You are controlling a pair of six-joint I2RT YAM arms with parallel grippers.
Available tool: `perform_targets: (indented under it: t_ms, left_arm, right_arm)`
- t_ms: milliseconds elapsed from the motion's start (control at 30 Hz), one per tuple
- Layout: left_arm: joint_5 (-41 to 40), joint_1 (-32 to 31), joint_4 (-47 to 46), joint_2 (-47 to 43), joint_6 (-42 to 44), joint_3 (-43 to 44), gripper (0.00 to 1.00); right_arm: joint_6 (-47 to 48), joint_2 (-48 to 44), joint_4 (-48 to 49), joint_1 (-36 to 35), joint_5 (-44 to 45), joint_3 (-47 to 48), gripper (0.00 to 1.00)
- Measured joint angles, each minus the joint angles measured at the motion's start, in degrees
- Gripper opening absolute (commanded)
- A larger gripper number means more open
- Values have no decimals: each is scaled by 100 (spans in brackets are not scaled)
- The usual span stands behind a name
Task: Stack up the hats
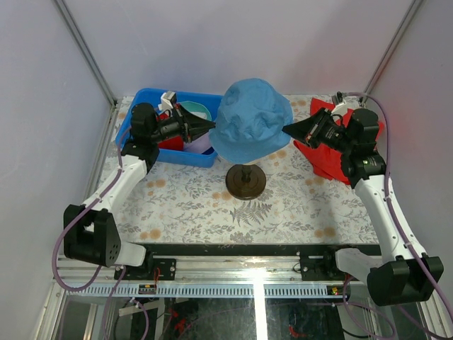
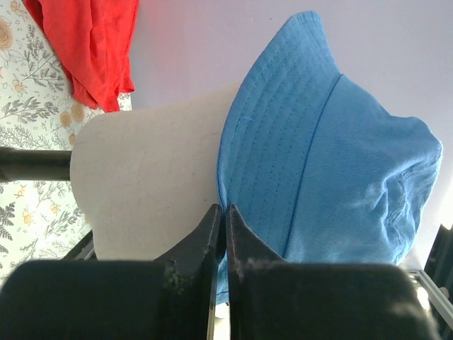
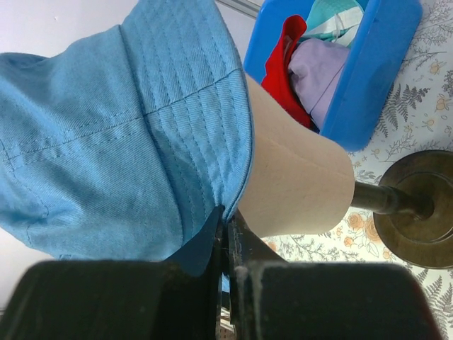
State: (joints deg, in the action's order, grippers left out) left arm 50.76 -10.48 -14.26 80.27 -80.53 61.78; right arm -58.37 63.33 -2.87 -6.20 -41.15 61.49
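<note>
From above: the blue bucket hat (image 1: 251, 120) sits on the mannequin head over its round stand base (image 1: 245, 183). The left gripper (image 1: 209, 127) and right gripper (image 1: 287, 129) meet its brim from opposite sides. The blue bin (image 1: 191, 157) lies to the left and the red cloth (image 1: 322, 159) to the right.

Left wrist: jaws closed to a sliver, apparently pinching the brim edge against the beige mannequin head (image 2: 148, 184).

Right wrist: jaws shut with blue brim cloth caught between them. The red hat (image 3: 283, 64), lilac hat (image 3: 318, 71) and teal hat (image 3: 333, 18) wait in the bin.

The first hat looks to be getting seated on the head. Next, both grips likely let go and one arm fetches another hat from the bin.
</note>
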Motion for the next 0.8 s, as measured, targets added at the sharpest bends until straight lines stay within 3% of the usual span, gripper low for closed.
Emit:
perform_targets:
  t_ms: [333,600,800]
  left_arm:
    - [-81,-15,-748,-127,59,-542,0]
    - [68,-28,-785,31,199,-396,0]
    - [223,-28,-317,348,483,85,0]
  right_arm:
    - [-13,289,828,387,-516,-468,1]
    - [223,511,726,505,-949,-278,20]
    - [588,743,-94,603,-940,-177,43]
